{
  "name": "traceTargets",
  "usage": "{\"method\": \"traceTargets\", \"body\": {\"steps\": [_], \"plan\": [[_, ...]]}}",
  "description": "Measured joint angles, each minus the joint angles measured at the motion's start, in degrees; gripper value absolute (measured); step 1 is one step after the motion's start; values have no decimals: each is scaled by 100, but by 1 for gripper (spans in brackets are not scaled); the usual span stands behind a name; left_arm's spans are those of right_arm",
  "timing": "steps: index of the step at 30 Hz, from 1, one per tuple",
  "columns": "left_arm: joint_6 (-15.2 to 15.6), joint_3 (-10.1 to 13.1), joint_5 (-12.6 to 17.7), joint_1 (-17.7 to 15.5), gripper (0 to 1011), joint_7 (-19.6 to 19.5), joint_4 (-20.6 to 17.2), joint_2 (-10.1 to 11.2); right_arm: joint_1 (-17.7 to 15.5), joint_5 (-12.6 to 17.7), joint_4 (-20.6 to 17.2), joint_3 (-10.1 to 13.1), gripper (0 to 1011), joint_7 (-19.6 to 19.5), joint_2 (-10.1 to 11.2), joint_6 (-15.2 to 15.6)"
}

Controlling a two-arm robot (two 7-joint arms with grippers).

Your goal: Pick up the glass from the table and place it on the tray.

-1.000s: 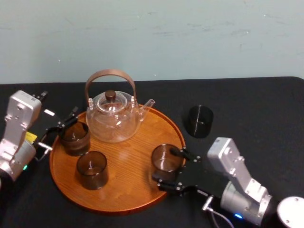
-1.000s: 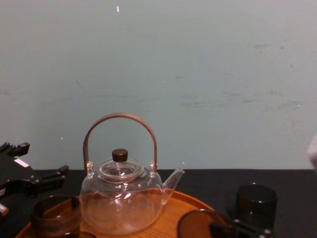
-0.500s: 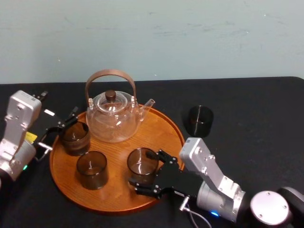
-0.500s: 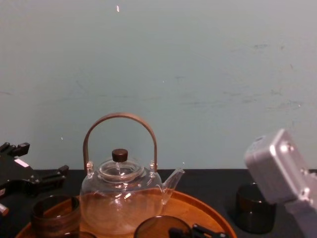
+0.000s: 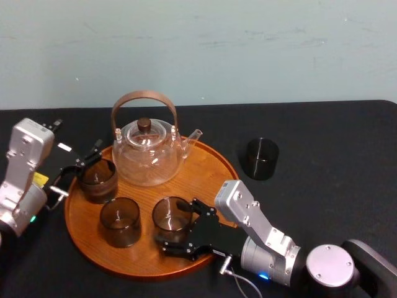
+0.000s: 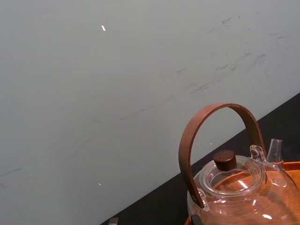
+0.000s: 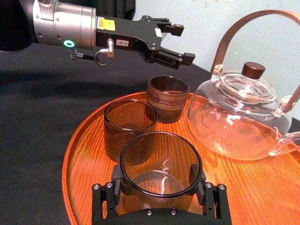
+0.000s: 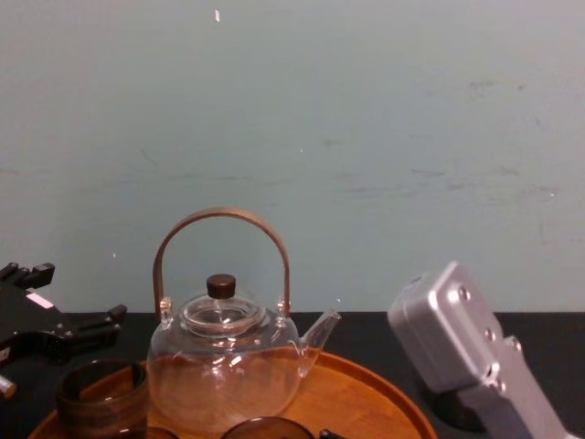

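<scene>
While the right gripper (image 5: 177, 226) pinches the smoky glass (image 5: 171, 214) from both sides over the wooden tray (image 5: 208, 177), just beside a second tumbler (image 5: 120, 221): lower straight, keep it upright, and release only once the base seats flat. Don't nudge the neighbour. The gripper hides the base, so I cannot tell whether it touches the tray. The left gripper (image 5: 77, 166) idles at the tray's left edge, jaws spread.
</scene>
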Motion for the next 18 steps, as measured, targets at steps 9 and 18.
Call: {"method": "traceTargets", "body": {"steps": [9,18], "plan": [[0,0,0,0,1001,0,0,0,65,-2,150,-53,903,6,-56,2],[0,0,0,0,1001,0,0,0,64,-9,156,-61,903,-20,-55,36]]}}
